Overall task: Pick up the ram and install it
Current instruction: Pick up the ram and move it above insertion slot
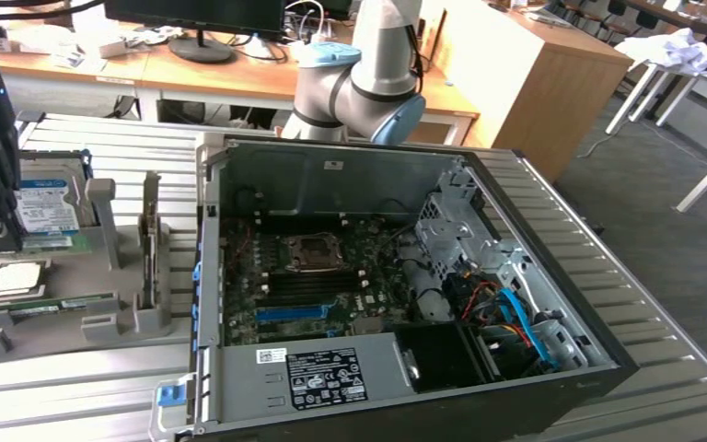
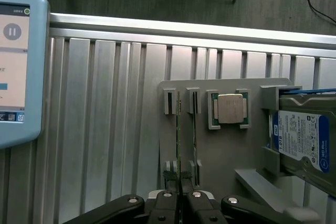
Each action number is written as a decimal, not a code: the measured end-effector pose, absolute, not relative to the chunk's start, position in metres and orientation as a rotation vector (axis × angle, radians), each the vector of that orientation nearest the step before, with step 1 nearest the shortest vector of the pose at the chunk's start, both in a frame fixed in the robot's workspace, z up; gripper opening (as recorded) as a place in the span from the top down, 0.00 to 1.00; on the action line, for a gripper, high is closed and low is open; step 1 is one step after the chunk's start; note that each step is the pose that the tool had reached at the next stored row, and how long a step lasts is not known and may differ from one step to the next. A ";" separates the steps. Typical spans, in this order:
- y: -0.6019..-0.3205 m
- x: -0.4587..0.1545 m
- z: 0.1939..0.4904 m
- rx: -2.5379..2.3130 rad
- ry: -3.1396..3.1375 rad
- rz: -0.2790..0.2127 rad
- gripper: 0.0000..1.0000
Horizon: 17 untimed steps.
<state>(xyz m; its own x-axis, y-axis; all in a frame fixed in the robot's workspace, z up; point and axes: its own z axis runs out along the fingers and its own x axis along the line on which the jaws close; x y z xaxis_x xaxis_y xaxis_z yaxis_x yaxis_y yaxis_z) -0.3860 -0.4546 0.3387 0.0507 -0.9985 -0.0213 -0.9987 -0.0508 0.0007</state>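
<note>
Black gripper (image 2: 179, 182) fingers pinch narrowly on the ram (image 2: 178, 129), which hangs on edge above the grey holder (image 2: 226, 156), beside one silver processor (image 2: 231, 108) and one hard drive (image 2: 304, 140). From outside, the gripper hangs over that holder at the exterior view's left, with one open computer case (image 1: 329, 175) to its right.

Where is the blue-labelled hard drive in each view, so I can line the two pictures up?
Exterior view: the hard drive sits near the exterior view's left edge, on the grey holder beside the open computer case.
Wrist view: the hard drive is on that holder, next to the silver processor chip.
Shared landmark: that processor chip, beside the drive in both views.
</note>
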 end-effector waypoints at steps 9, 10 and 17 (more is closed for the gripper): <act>-0.455 -0.386 0.349 -2.267 2.154 0.025 0.87; -0.455 -0.386 0.351 -2.267 2.154 0.025 0.87; -0.455 -0.386 0.358 -2.267 2.154 0.025 0.87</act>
<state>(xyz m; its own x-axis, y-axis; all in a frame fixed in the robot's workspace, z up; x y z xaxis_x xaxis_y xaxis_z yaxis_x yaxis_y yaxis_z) -0.3860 -0.4546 0.3583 0.0507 -0.9985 -0.0214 -0.9987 -0.0508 0.0007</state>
